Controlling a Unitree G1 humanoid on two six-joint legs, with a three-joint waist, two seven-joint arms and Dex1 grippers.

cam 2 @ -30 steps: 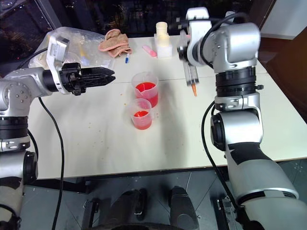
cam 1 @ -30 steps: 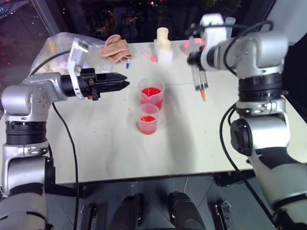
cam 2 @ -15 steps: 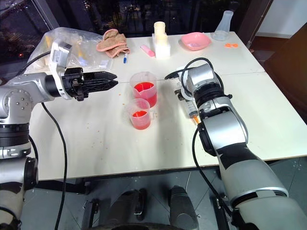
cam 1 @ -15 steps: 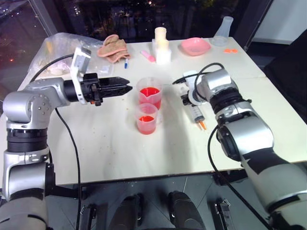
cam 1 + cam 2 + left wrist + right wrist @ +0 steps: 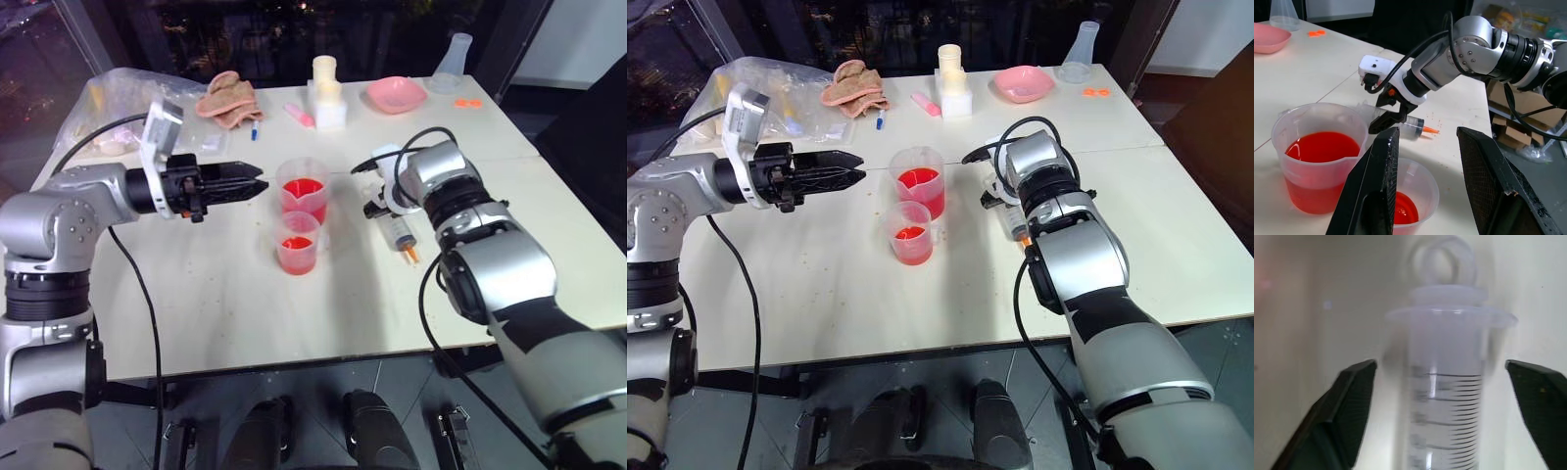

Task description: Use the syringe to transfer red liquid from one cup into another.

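The clear syringe [image 5: 401,234] lies flat on the white table [image 5: 225,304], right of the cups, its orange tip [image 5: 411,256] pointing toward the near edge. My right gripper [image 5: 1440,363] is open just over its plunger end, one finger on each side of the barrel [image 5: 1447,401] and clear of it. Red liquid fills the lower part of a larger cup [image 5: 304,191] and lies shallow in a smaller cup [image 5: 297,243] in front of it. My left gripper [image 5: 259,186] is open with nothing in it. It hovers left of the larger cup, pointing at it.
Along the far edge sit a pink bowl [image 5: 397,93], a clear flask [image 5: 453,51], a white bottle block [image 5: 328,93], a crumpled cloth [image 5: 230,96] and a plastic bag [image 5: 118,98]. A pink item [image 5: 299,116] and a blue pen [image 5: 257,129] lie behind the cups.
My right arm came down from high above the table with the syringe hanging tip-down, laid it flat right of the cups, and its fingers have opened. The left gripper has stayed put.
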